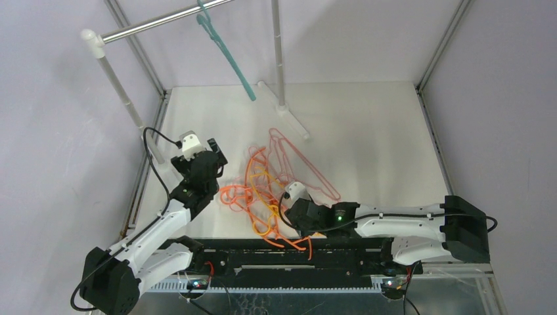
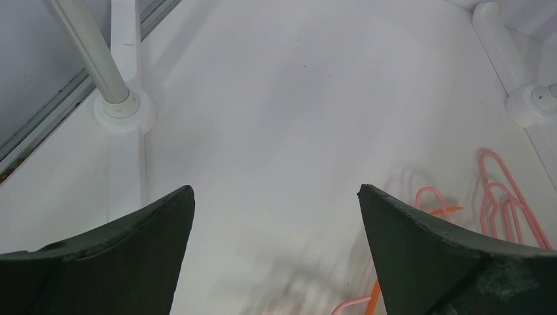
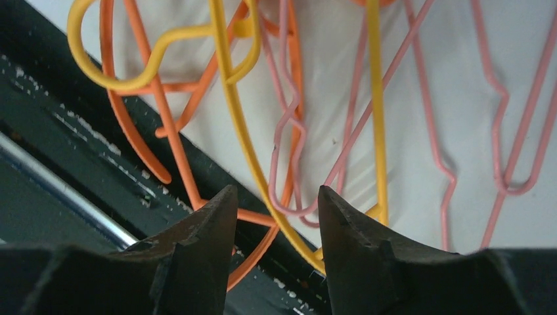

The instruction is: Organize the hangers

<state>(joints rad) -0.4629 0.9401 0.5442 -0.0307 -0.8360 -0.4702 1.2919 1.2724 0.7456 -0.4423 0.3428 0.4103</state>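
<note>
Left gripper [image 2: 276, 191] wide open, empty, left of tangled hangers [image 1: 263, 190]; right gripper [image 3: 276, 197] half-narrowed around yellow hanger [image 3: 226, 98] and pink hanger [image 3: 289, 131] wires at near edge, no firm hold visible.

nothing readable in any view tbh. no lettering, labels, brand marks or numbers show up on the hangers [image 1: 238, 195], the rail [image 1: 157, 23] or the table [image 1: 368, 144].

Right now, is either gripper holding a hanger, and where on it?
Nothing gripped yet. Left gripper is wide open, empty. Right gripper straddles a wire of the yellow hanger and a loop of a pink hanger, jaws apart.
</note>
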